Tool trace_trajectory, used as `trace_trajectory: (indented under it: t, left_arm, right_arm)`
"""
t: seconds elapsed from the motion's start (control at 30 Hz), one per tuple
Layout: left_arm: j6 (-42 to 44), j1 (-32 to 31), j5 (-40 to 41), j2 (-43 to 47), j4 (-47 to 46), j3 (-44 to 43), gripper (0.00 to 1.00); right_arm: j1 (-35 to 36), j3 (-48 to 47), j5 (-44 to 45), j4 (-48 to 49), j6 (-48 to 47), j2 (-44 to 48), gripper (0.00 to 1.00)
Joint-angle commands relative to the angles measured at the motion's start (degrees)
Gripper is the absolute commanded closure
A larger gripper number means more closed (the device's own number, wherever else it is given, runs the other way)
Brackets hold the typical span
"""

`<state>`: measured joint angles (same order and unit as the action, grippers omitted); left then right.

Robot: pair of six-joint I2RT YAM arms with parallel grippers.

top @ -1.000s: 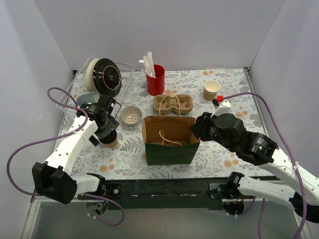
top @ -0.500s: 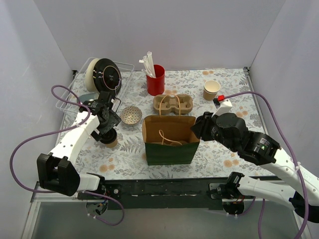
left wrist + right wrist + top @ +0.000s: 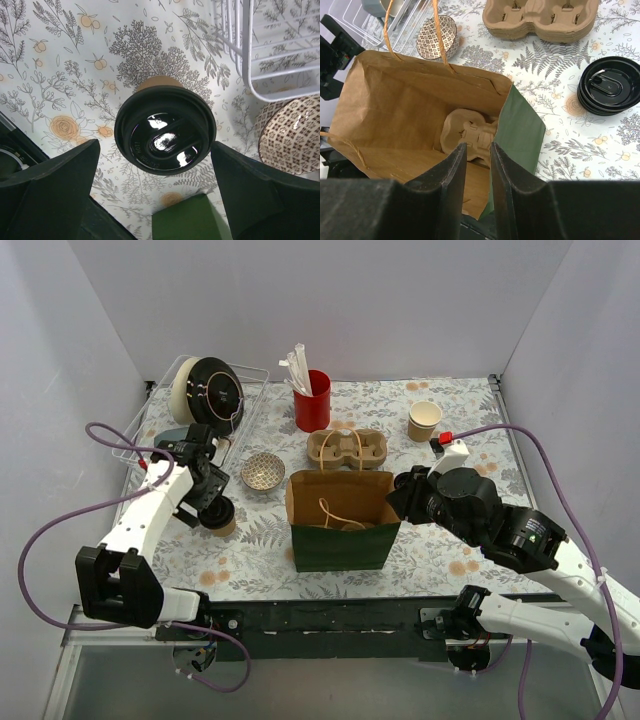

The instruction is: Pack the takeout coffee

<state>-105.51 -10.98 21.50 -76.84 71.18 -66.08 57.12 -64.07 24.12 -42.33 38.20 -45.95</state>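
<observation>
On the flower-printed table (image 3: 260, 552) the paper bag (image 3: 340, 545) stands open, the right gripper (image 3: 477, 146) narrowly parted at its right rim, hold undetermined, while left of it the left gripper (image 3: 156, 160) spreads wide and empty astride the upright takeout coffee (image 3: 223, 525), judged light and crushable, best gripped on the kraft wall beneath the slick lid (image 3: 165, 131).

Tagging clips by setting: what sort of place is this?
Probably a staged café packing station: a lidded takeout coffee, an open paper bag holding a cup carrier, and stacked black lids.

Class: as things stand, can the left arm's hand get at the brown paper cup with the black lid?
Probably yes. The left hand hovers above the black-lidded brown paper cup, fingers spread wide either side, nothing between.
</observation>
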Motion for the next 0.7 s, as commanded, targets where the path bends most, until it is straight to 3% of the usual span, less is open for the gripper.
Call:
trace_trajectory:
  t: [0.0,0.4,0.67]
  left_arm:
    - [-5.13,2.46,-1.27,1.61,-1.22,-0.53,0.09]
    - [-15.75,3.07,-4.35,-1.21,5.28,-3.18,0.13]
    - [-17.35,3.78,-5.23,2.66,-1.92,1.66,0.16]
  right_arm:
    - [0.18,-2.81,1.46,0.93,-1.89,0.16,0.66]
    - [0.09,-3.25,1.89,0.84,-3.30,0.16,0.67]
    - [0.09,-3.07,1.28,0.76,-3.04,0.51,0.67]
